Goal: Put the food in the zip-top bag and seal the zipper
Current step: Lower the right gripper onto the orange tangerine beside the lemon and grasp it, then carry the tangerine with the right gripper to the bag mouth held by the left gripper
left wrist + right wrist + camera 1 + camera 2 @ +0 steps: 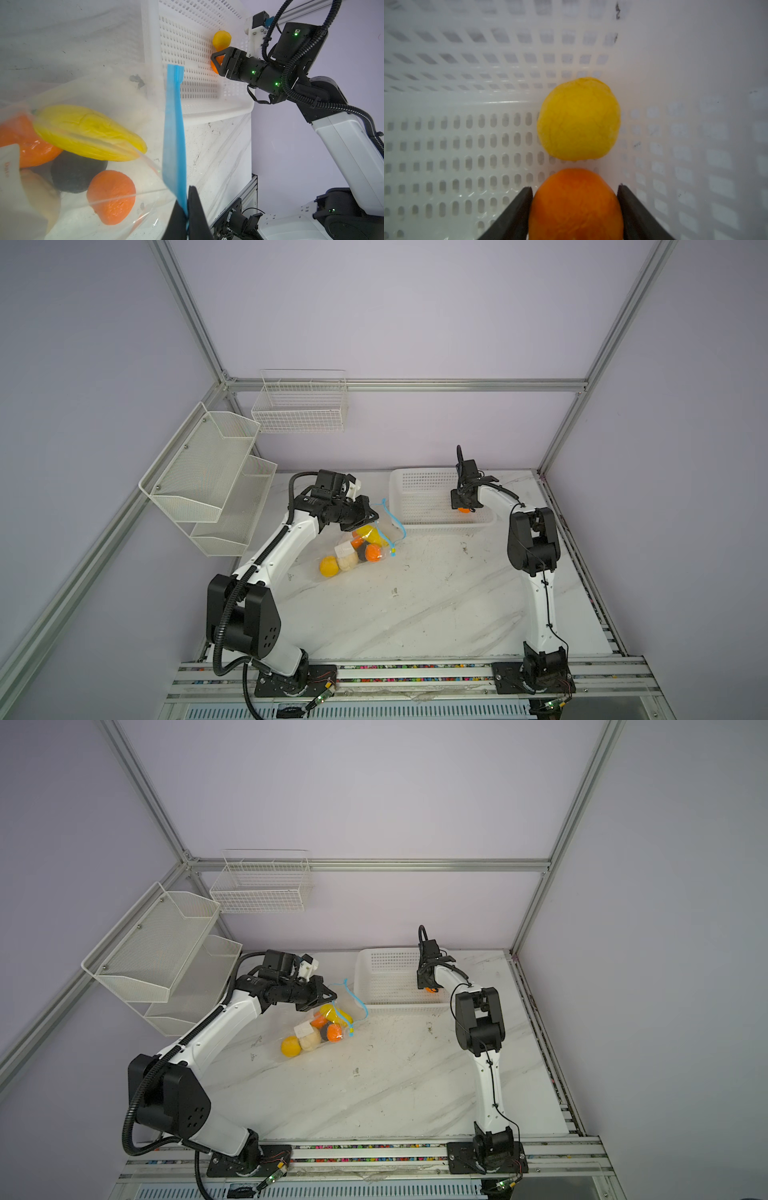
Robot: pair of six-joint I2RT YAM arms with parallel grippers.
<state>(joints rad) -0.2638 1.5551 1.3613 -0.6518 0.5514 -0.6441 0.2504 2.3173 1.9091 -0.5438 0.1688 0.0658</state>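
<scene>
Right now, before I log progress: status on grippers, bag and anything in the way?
Left gripper shut on zipper strip, bag open. Right gripper straddles orange ball in basket, grip unconfirmed. Yellow ball close beside it.

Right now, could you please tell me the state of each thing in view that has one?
Clear crinkly plastic zip-top bag: open, toy fruits inside.
Light-blue zipper strip: unsealed.
Left gripper: shut on the zipper strip.
Right gripper: jaws flank round orange toy fruit; grip unclear.
White perforated plastic basket: holds that orange fruit and a round yellow one.
</scene>
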